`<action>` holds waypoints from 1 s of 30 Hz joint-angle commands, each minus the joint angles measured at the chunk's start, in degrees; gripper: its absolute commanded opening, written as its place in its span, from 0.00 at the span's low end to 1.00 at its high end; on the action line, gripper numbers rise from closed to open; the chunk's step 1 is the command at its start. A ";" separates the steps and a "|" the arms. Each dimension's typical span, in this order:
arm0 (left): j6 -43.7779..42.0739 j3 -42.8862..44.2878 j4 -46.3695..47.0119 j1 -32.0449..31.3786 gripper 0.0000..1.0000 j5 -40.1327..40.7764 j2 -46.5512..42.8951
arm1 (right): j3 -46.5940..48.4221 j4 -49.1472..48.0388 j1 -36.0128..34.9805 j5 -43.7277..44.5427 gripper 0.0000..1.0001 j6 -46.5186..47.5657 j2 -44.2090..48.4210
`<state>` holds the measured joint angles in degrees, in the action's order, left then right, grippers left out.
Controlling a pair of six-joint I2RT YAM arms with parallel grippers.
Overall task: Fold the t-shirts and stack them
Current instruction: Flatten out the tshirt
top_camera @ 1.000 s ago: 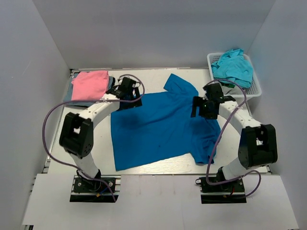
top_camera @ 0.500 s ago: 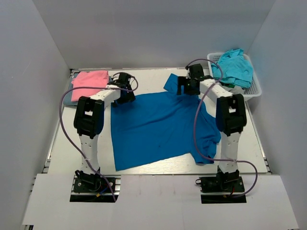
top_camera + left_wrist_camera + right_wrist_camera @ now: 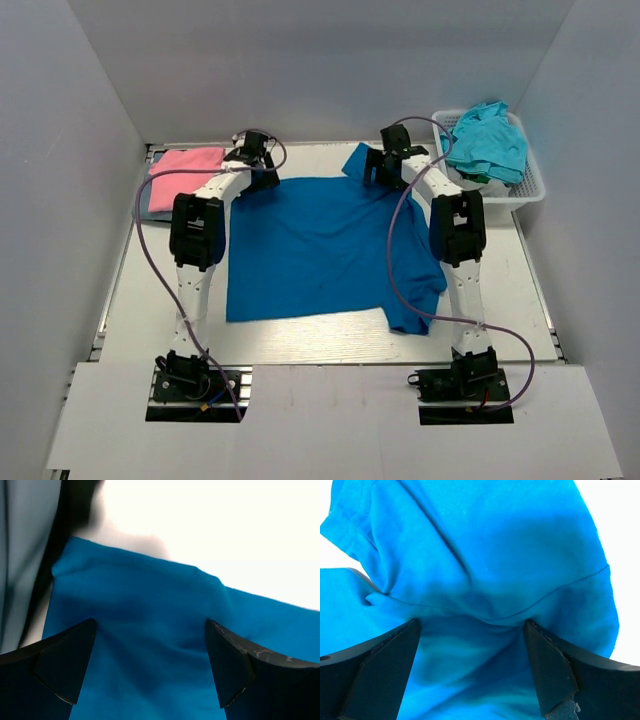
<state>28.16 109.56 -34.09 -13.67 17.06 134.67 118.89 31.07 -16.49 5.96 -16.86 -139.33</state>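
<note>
A large royal-blue t-shirt lies spread flat on the white table. Both arms reach to its far edge. My left gripper is over the far left corner and my right gripper is over the far right shoulder and sleeve. In the left wrist view the gripper is open, with smooth blue cloth between the jaws. In the right wrist view the gripper is open over bunched blue cloth with a seam. A folded pink t-shirt lies on a grey-blue one at far left.
A white lattice basket at the far right holds a crumpled turquoise t-shirt. Grey walls close in the table at the back and both sides. Purple cables loop from each arm.
Both arms have stretched out to the far edge of the table. The blue shirt has shifted away from the bases and now lies squarer and flatter.
</note>
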 commanded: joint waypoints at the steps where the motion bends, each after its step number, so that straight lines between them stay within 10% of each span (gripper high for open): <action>1: -1.70 8.02 -2.29 1.89 1.00 -5.71 8.47 | 3.97 3.30 0.76 2.56 0.90 -4.66 -5.60; 8: -6.98 13.31 2.35 1.89 1.00 -7.74 7.19 | 2.13 -13.92 1.81 -1.37 0.90 -5.21 -0.70; 17: -9.97 11.48 -5.36 0.75 1.00 -7.22 -10.46 | -8.21 -4.10 -0.64 3.70 0.90 1.31 19.16; 30: 15.32 -58.21 -7.83 0.14 1.00 -7.58 -62.76 | -68.60 6.55 -4.51 -0.85 0.90 -14.25 59.42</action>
<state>35.42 60.47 -37.95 -13.69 8.34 74.65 56.97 34.98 -20.67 8.88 -27.14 -82.59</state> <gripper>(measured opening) 0.998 0.897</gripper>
